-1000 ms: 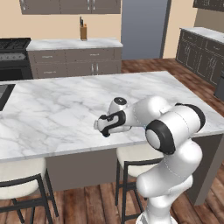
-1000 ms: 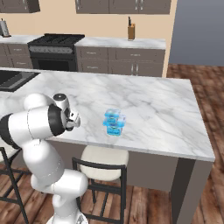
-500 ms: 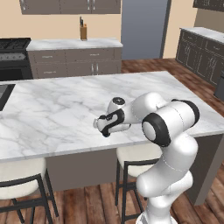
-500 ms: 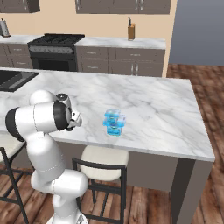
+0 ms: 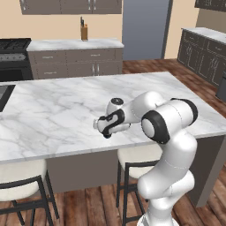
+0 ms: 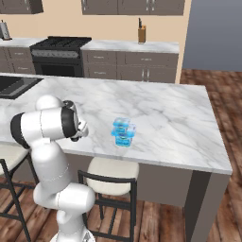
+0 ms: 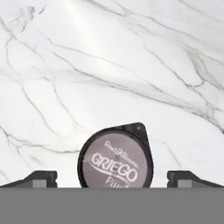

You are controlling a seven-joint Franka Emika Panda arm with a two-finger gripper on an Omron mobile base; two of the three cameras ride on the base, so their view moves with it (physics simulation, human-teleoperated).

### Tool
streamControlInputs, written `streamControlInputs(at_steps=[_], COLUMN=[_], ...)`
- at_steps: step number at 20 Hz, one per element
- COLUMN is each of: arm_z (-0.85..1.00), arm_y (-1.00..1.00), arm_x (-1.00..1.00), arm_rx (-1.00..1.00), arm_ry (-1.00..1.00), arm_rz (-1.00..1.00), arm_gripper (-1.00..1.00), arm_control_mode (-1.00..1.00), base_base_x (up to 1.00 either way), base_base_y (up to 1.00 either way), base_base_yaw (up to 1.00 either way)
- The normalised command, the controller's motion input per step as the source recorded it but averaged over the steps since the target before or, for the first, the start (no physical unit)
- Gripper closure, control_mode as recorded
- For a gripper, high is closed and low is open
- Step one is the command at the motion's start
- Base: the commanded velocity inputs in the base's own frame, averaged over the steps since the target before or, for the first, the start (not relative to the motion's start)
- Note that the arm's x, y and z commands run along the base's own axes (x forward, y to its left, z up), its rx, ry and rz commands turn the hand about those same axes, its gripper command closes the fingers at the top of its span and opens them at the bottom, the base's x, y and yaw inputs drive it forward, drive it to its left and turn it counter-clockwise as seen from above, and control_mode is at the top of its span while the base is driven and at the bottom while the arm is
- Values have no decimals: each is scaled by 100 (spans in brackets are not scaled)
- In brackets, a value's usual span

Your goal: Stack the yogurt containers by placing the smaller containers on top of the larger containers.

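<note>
One dark cup (image 7: 115, 158) between open tool (image 7: 112, 179) | marble counter (image 7: 131, 65)

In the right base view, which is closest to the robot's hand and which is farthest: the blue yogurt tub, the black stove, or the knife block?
1. Blue yogurt tub, on the island beside the gripper.
2. Black stove, back counter, left.
3. Knife block, back counter, farther right; close to the stove's distance, so this ranking is loose.

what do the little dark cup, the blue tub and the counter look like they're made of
Dark cup: matte grey printed lid, probably foil or plastic. Blue tub: translucent glossy plastic, light passing through. Counter: polished marble or marble-look stone, white with grey veins.
</note>
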Motion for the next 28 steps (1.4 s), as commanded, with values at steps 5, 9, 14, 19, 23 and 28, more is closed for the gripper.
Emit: streamControlInputs(at_steps=[5, 9, 14, 19, 23, 28], arm_z=[-4, -6, -10, -14, -13, -11], arm_y=[8, 3, 0, 0, 0, 0], arm_x=[0, 3, 11, 7, 5, 4], arm_rx=[0, 0, 0, -1, -1, 0], arm_ry=[7, 2, 0, 0, 0, 0], arm_rz=[-2, -2, -1, -1, 0, 0], arm_gripper=[-100, -100, -100, -100, -100, -100], arm_control_mode=[-100, -100, -100, -100, -100, -100], base_base_x=[0, 0, 0, 0, 0, 0], base_base_y=[0, 0, 0, 0, 0, 0], base_base_yaw=[0, 0, 0, 0, 0, 0])
